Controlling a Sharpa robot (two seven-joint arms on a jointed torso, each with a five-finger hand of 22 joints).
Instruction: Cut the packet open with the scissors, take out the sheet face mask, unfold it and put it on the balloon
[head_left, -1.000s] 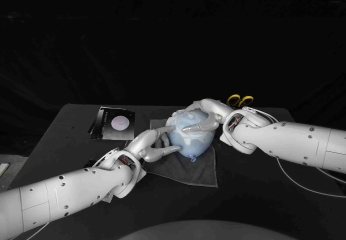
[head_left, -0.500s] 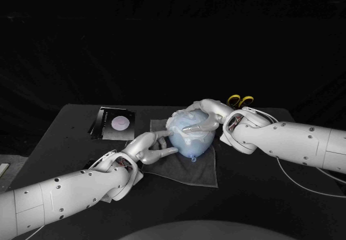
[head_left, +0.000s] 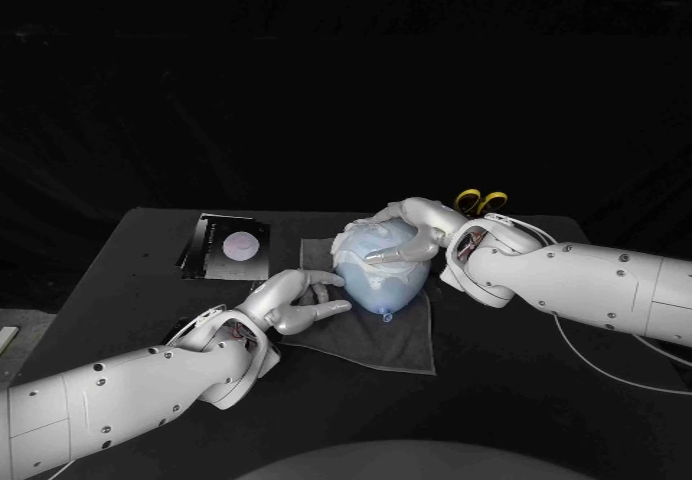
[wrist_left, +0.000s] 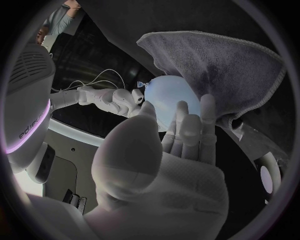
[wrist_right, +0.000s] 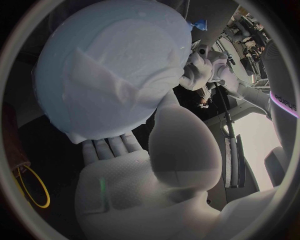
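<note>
A pale blue balloon (head_left: 378, 272) lies on a grey cloth (head_left: 368, 338) at the table's middle, its knot toward me. The white sheet mask (wrist_right: 109, 82) is spread over the balloon (wrist_right: 112, 60). My right hand (head_left: 405, 238) cups the balloon from the far side, thumb across its front and fingers behind (wrist_right: 134, 170). My left hand (head_left: 296, 301) hovers just left of the balloon with fingers apart and nothing in them; its fingertips (wrist_left: 189, 127) point at the balloon (wrist_left: 170, 95). The black packet (head_left: 229, 245) lies flat at the back left. The scissors' yellow handles (head_left: 480, 200) show behind my right arm.
The cloth (wrist_left: 219, 57) reaches past the balloon mainly at the left and front. My right forearm (head_left: 577, 285) crosses the table's right half. Bare black table (head_left: 505, 400) lies in front of the cloth.
My left hand has drawn back from the balloon's left side toward me and now stands off it. The right hand and the balloon have stayed put.
</note>
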